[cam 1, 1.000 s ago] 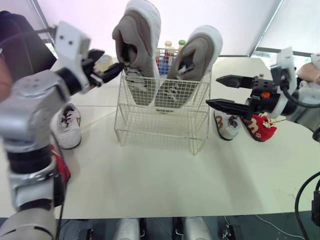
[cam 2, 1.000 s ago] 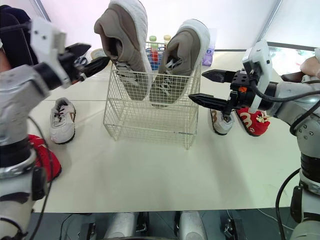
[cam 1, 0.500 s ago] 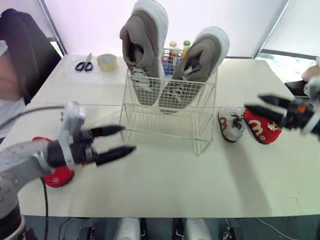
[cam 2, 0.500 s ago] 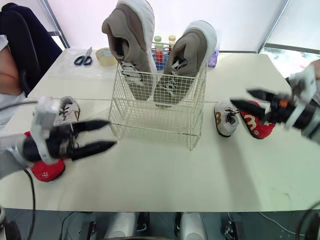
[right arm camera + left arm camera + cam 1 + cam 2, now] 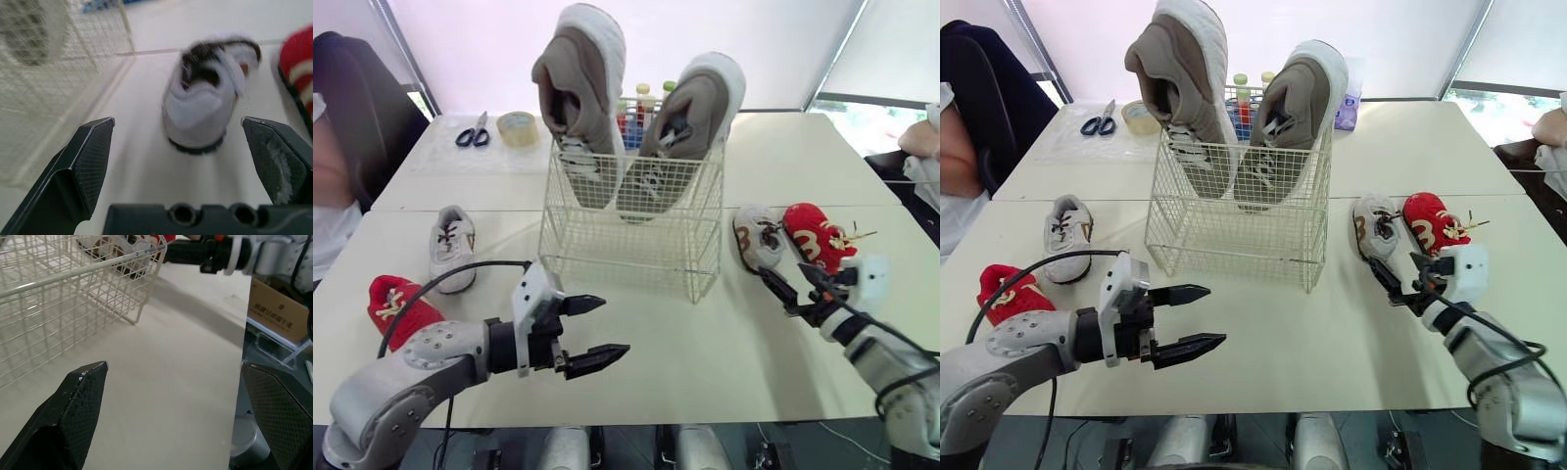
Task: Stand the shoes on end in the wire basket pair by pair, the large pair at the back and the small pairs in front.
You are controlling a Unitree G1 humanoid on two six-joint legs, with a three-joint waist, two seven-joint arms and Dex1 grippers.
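While the right claw (image 5: 1391,264) gapes wide and empty before the small white shoe (image 5: 1374,225), a skewed pinch on its soft, rounded upper could slip, shoving the red shoe (image 5: 1430,223) beside it. Meanwhile the left claw (image 5: 1214,314) hangs open, empty. Both big grey shoes (image 5: 1185,88) stand on end in the stiff wire basket (image 5: 1234,235).

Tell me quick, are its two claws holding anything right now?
Left gripper: open, empty.
Right gripper: open, empty, pointed at the small white shoe.
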